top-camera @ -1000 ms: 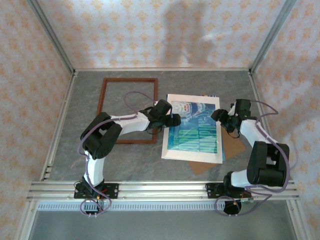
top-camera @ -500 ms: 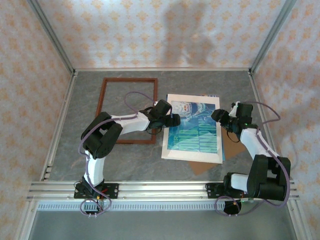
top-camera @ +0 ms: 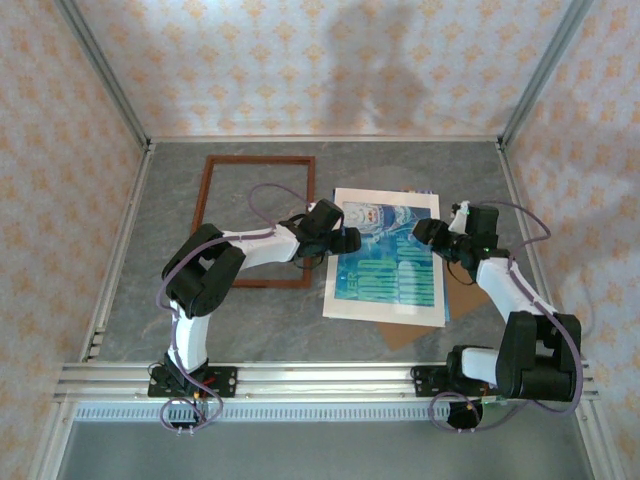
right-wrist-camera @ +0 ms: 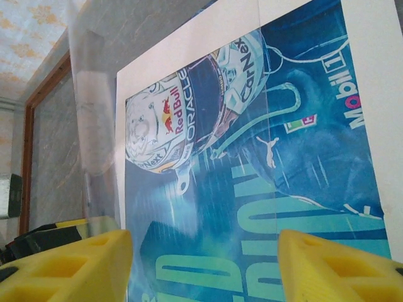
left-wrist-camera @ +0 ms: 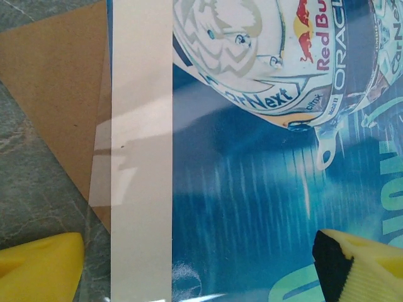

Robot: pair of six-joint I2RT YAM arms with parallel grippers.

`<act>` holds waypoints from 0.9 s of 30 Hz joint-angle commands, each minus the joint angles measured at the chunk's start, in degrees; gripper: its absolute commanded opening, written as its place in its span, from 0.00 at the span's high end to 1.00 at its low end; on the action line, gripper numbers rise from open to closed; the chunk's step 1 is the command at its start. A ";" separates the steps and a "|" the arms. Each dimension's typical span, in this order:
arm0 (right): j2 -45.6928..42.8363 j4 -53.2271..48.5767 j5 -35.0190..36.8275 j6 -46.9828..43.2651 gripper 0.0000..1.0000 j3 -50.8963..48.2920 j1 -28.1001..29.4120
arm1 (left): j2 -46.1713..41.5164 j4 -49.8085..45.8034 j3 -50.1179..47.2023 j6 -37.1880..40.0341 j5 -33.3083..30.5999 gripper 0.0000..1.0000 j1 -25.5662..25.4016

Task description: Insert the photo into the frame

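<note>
Over the grey table (top-camera: 250, 320), the right gripper (top-camera: 425, 232), fingers apart, has been moved inward above the photo (top-camera: 392, 265); the left gripper (top-camera: 345, 240) is kept wide apart. A grasp seems prepared.

The photo (top-camera: 390, 262) lies flat on the desk (top-camera: 280, 320), right of centre and turned slightly off square. It is a glossy blue-and-teal print, with a whitish racing helmet covered in sponsor logos at its far end and large pale lettering running toward its near end. The frame (top-camera: 260, 160) lies flat to its left, a thin rectangle of dark reddish-brown wood with the grey desk showing through its opening. Its right rail runs near the photo's left side without touching it.
</note>
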 commanded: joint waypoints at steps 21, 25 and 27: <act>-1.48 8.77 -2.85 15.25 0.25 -1.96 0.79 | 1.33 3.57 -1.27 -0.91 2.17 0.09 -0.72; -1.95 8.37 -3.74 12.56 0.27 -1.79 0.80 | 1.27 3.62 -1.30 -0.85 2.21 0.09 -0.71; -2.59 6.93 -3.93 10.83 0.28 -1.59 0.69 | 1.20 3.40 -1.35 -0.76 2.09 0.09 -0.70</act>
